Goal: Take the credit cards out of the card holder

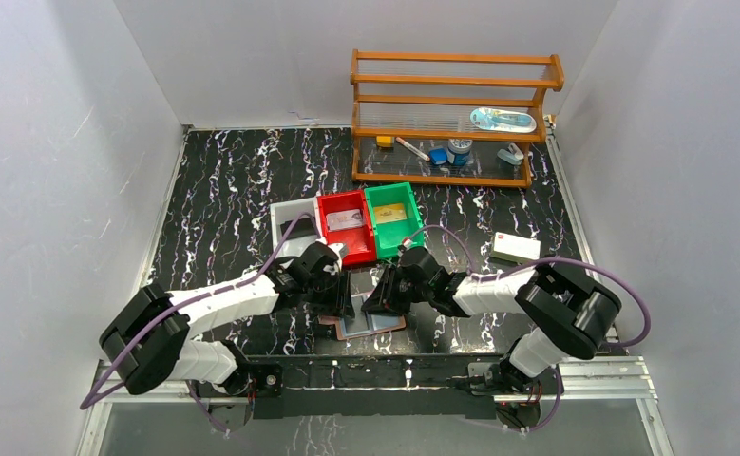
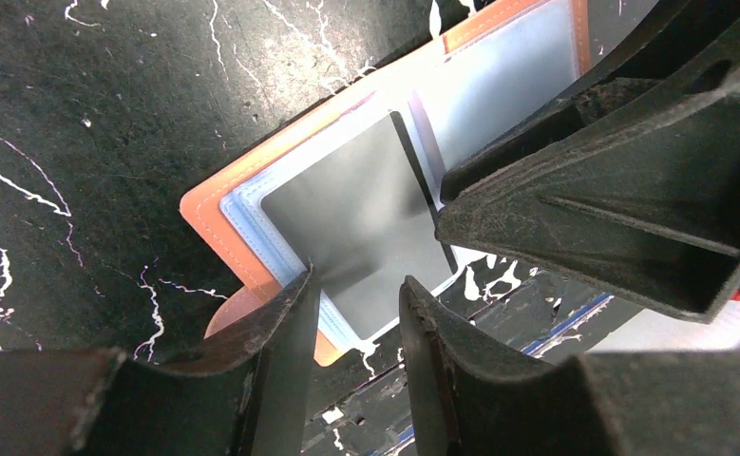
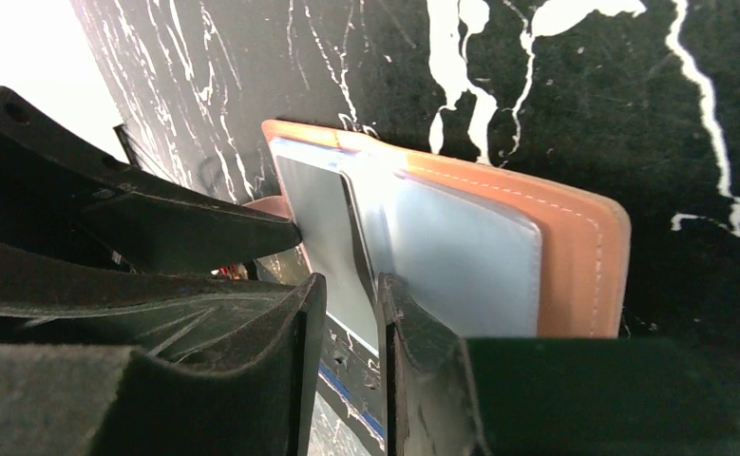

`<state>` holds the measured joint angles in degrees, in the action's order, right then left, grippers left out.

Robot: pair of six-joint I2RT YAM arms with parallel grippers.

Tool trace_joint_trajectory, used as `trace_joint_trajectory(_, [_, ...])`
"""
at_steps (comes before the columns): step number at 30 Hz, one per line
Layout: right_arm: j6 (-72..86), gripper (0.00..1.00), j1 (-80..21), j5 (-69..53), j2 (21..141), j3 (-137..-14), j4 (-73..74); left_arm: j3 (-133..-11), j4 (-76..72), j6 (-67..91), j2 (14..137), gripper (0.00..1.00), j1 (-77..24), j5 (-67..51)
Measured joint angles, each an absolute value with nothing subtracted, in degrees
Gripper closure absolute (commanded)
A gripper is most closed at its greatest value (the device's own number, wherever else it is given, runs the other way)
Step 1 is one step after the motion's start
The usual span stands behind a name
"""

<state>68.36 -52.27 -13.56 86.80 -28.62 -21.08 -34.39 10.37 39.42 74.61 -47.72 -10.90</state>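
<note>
- Lying open and flat, the card holder (image 1: 373,326) sits close to the near edge of the black, white-veined tabletop (image 1: 223,190), about midway along that edge and between the two grippers.
- Its reddish-brown leather (image 2: 216,204) frames two pale blue-grey clear pockets. One pocket holds a dark grey card (image 2: 356,218) that shows no writing.
- A small rounded strap tab (image 2: 242,309) sticks out from under the holder's edge.
- The left gripper (image 2: 356,313) hangs over the holder's corner with its fingers (image 2: 280,361) apart, and the pocket and dark card show in the gap.
- The right gripper (image 3: 351,304) has its fingers (image 3: 413,323) only narrowly apart, astride the pocket edge. Whether they pinch it cannot be told.
- From above, the two grippers come together over the holder, the left gripper (image 1: 339,302) on its left side and the right gripper (image 1: 385,299) on its right.
- Behind them, toward the middle of the tabletop, three trays stand in a row touching one another:
  - a grey tray (image 1: 285,217);
  - a red tray (image 1: 332,242) with a pale card (image 1: 345,220) in it;
  - a green tray (image 1: 413,214) with a yellowish card (image 1: 391,213) in it. Any print on either card is too small to read.
- A white box (image 1: 516,248) with a red mark lies near the right edge, its lettering too small to read.
- A wooden rack (image 1: 456,119) stands at the far right corner with small items on its shelves, their labels unreadable.
</note>
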Motion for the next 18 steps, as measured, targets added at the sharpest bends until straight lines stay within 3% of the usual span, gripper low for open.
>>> trace_joint_trajectory(7, [69.1,0.71,-52.4,-14.3,88.8,-28.3,-22.7,-32.9,8.3,39.5,74.4,0.77,-47.5,-11.8])
trace_joint_trajectory(14, [69.8,0.78,-52.3,-14.4,89.1,-26.5,-25.7,-32.5,6.3,39.4,75.5,0.78,-47.2,-14.2])
trace_joint_trajectory(18, [70.7,0.72,-52.3,-14.3,89.1,-25.1,-28.4,-32.5,6.3,39.4,75.5,0.78,-47.2,-14.1])
